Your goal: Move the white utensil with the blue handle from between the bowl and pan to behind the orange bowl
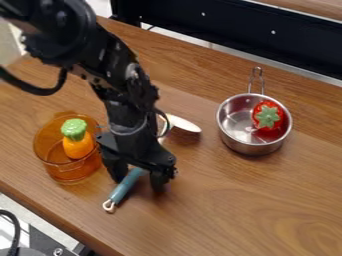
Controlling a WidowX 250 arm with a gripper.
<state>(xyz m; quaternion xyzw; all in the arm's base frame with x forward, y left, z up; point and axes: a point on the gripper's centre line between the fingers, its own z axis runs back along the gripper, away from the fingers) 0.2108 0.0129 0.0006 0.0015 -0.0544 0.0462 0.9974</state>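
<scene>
Black, my claw (139, 183) stands spread astride a blue-handled utensil (123, 190), beside the amber pot (67, 171) near the lower-left edge of my desk (247, 205); a steel pan (248, 147) sits nearer the upper-right.

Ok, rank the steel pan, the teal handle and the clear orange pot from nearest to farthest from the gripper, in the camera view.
1. Teal handle: at the gripper, its upper part between the fingers.
2. Clear orange pot: close by, on the picture's left.
3. Steel pan: farthest, toward the picture's upper right.
</scene>
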